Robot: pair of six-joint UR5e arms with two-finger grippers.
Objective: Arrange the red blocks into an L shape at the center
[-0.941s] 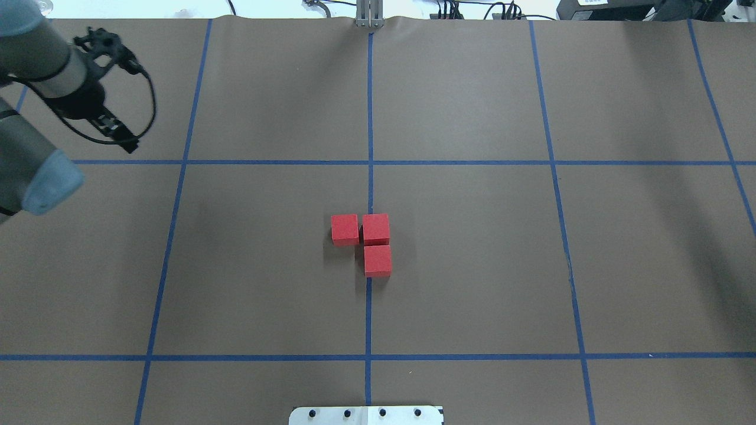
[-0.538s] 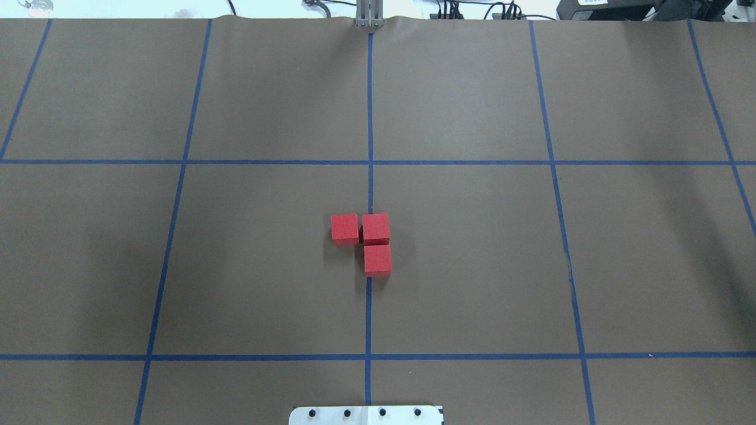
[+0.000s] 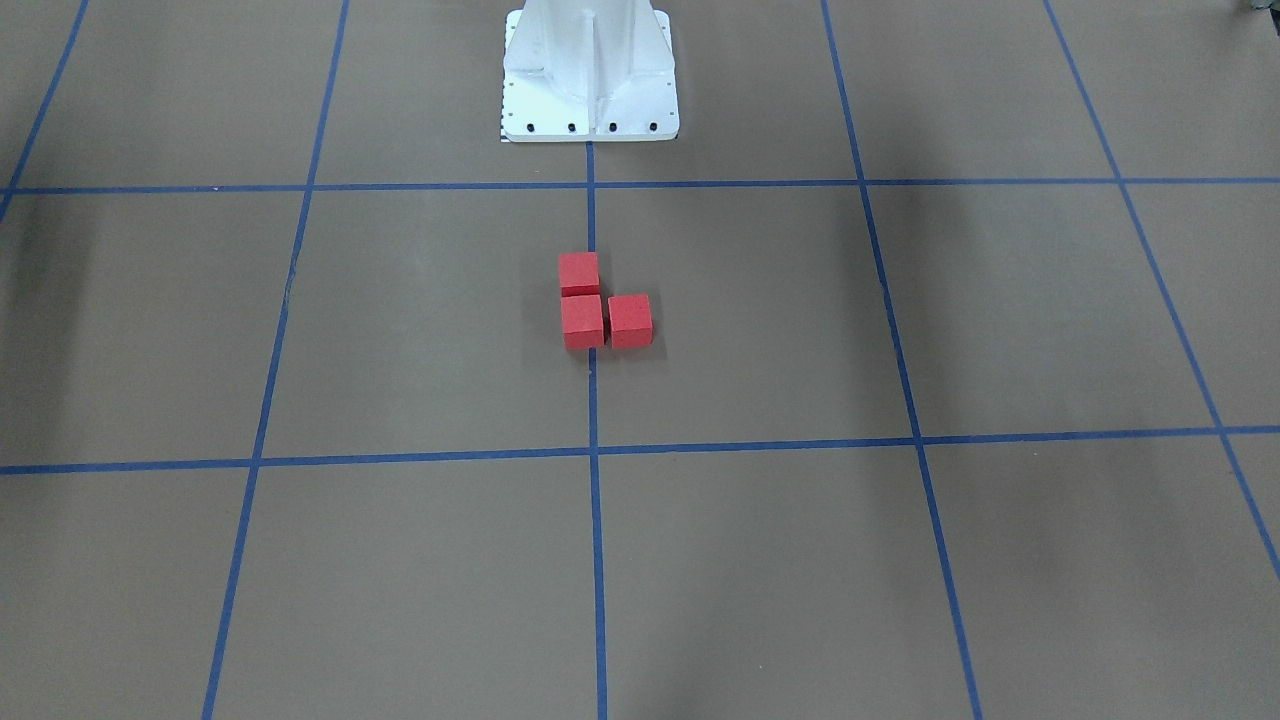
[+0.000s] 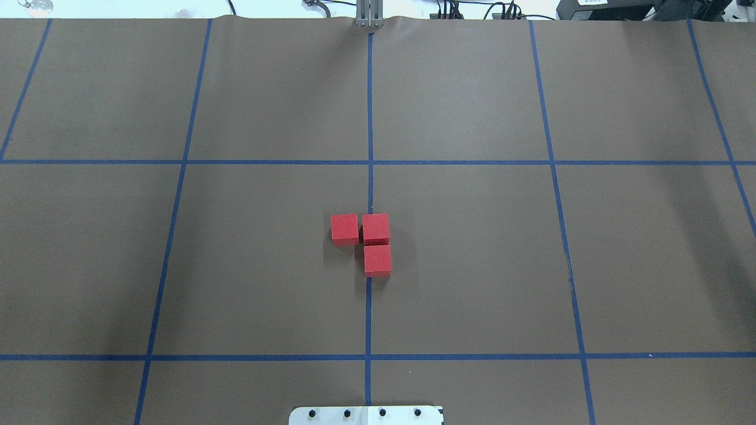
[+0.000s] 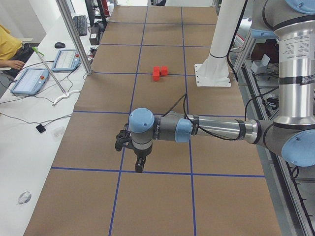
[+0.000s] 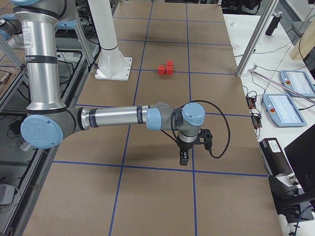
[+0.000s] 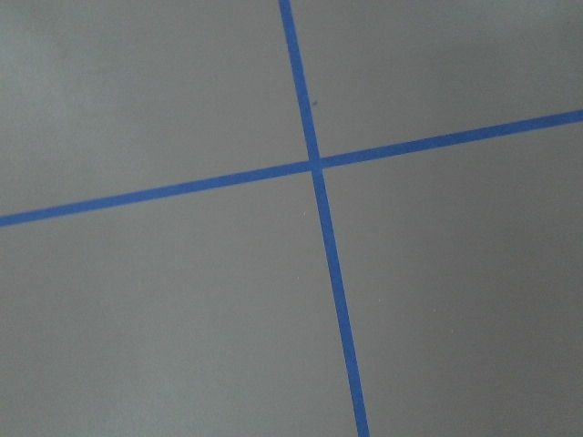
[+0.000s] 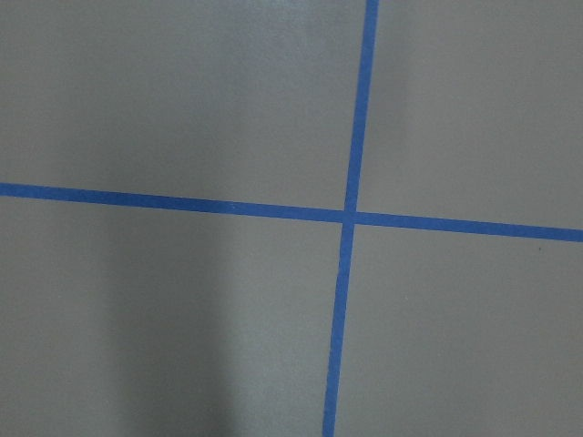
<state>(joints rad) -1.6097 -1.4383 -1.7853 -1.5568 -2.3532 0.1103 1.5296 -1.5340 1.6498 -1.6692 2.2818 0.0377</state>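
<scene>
left arm away; red blocks seemingly flush

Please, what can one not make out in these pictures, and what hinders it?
- Left gripper: open or shut is unclear; it shows only in the exterior left view, and small.
- Right gripper: the same; it shows only in the exterior right view.
- Red blocks: whether they touch is too fine for the overhead view.
- Wrist views: only blue tape, no fingers, no blocks.
</scene>
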